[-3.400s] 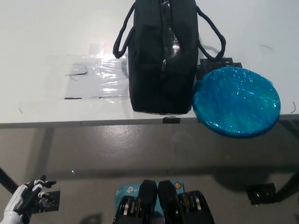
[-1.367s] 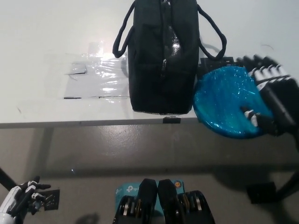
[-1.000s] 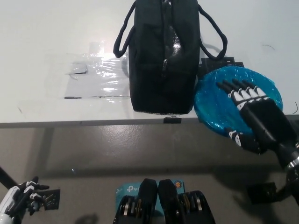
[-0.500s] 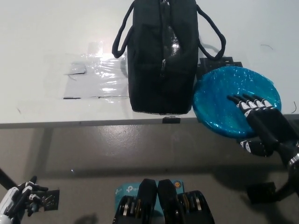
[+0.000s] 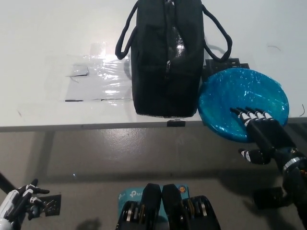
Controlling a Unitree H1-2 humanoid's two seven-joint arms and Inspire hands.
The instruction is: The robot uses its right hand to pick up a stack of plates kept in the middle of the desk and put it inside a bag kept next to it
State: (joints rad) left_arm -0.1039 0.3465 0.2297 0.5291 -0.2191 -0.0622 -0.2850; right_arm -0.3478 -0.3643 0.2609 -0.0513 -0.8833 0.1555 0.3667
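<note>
Right hand (image 5: 263, 135) reached in from the lower right, fingers extended and spread. Left hand (image 5: 19, 203) hung low at near left, fingers apart.

A black bag (image 5: 167, 57) stood on the white desk (image 5: 43, 38), with its two handles sticking out at the sides. Just beside it lay the blue stack of plates (image 5: 242, 103), hanging a bit over the desk's front edge. The black right hand (image 5: 261, 134) lay with its fingers spread on top of the plates near that edge. The white left hand (image 5: 17, 206) rested low in the corner, far from the desk. Shiny clear tape (image 5: 98, 79) was stuck on the desk beside the bag.
</note>
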